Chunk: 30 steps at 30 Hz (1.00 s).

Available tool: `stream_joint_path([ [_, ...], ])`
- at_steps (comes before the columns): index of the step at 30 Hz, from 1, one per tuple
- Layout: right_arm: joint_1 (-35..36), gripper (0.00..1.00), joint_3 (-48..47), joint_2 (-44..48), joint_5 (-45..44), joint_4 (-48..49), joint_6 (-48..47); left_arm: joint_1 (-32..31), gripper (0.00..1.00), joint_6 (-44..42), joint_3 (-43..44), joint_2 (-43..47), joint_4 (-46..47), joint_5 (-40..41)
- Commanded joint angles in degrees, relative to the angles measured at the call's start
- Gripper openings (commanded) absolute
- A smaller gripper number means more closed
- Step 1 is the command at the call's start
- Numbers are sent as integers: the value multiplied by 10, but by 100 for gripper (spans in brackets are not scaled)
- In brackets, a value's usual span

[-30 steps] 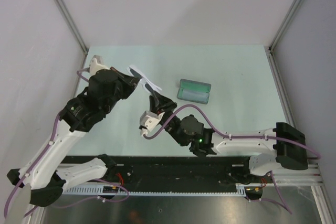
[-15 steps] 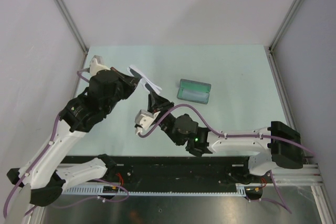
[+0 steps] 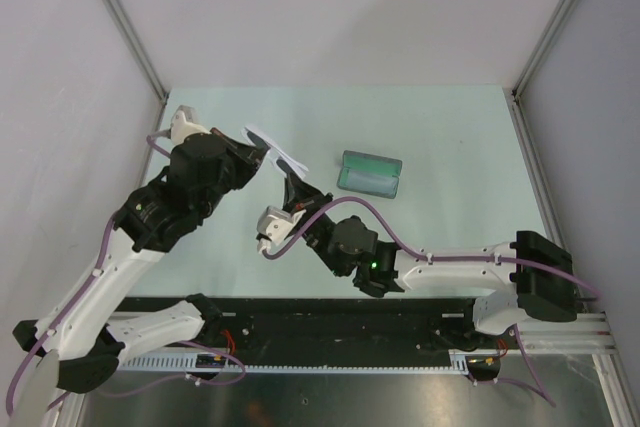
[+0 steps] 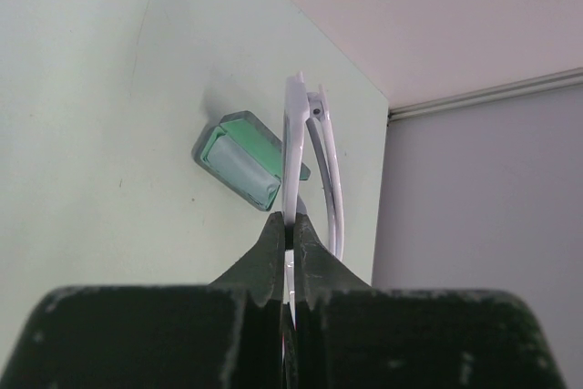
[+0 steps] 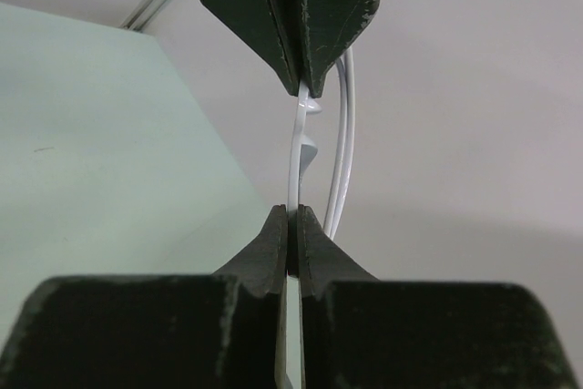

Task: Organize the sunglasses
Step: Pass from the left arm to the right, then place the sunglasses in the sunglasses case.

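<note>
Sunglasses [image 3: 277, 154] gripped near the middle and at one end, held above the table [image 3: 450, 147], not yet cased.

My left gripper [image 4: 289, 230] is closed near the middle of the white frame and my right gripper [image 5: 291, 223] is closed on one end. The pair hangs in the air, near the open case [image 3: 371, 174] on its left side. My judgement: avoid twisting between the two grips, let one release first, then lower the pair lengthwise into the case.

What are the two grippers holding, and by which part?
Both hold the sunglasses by the white frame, left gripper near the middle and right gripper at one end.
</note>
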<state>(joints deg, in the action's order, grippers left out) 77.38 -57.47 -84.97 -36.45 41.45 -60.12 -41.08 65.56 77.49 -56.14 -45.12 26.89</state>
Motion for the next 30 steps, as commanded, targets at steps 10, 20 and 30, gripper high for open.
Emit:
stream_joint_path([
  [10,-8,0,-36,18,-6,-10,72,-8,37,-5,35,11,14,-11],
  [20,-54,0,-52,73,8,-92,207,-7,68,-27,6,48,14,-8],
  [30,-187,0,-78,183,184,-311,430,-7,88,-170,53,72,25,13],
])
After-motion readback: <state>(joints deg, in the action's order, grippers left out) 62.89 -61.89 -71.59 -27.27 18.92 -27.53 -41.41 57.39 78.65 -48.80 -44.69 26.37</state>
